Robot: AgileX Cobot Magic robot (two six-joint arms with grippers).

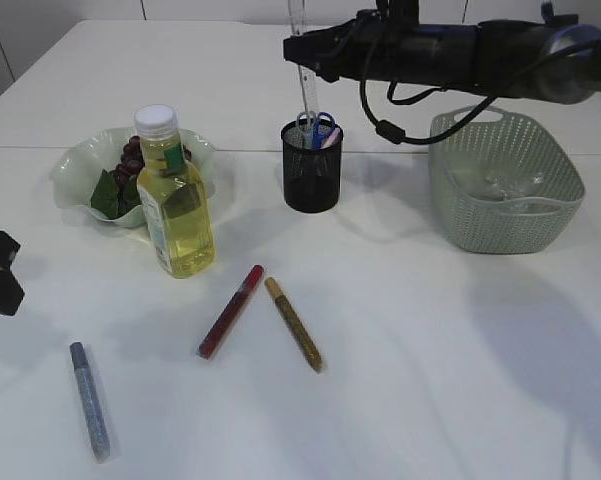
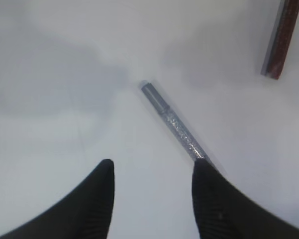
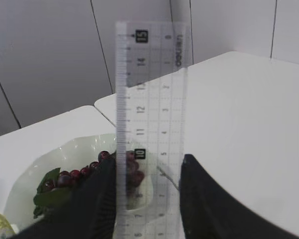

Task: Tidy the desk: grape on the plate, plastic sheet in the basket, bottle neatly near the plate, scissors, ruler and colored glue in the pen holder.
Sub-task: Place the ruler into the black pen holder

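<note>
The white desk [image 1: 430,380] is carrying a green plate [image 1: 75,165] and a bottle [image 1: 175,200] toward its left edge, a pen holder [image 1: 311,170] mid-desk, a basket [image 1: 505,185] near the right edge, and red [image 1: 230,311], gold [image 1: 294,323] and silver [image 1: 90,400] glue pens lying toward the front edge.

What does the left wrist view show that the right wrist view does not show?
Only the left wrist view shows the silver glue lying on the table, the end of the red glue, and the open left gripper above them. Only the right wrist view shows the clear ruler upright between the right gripper's fingers, and the plate with the grape. Both share the white table.
</note>
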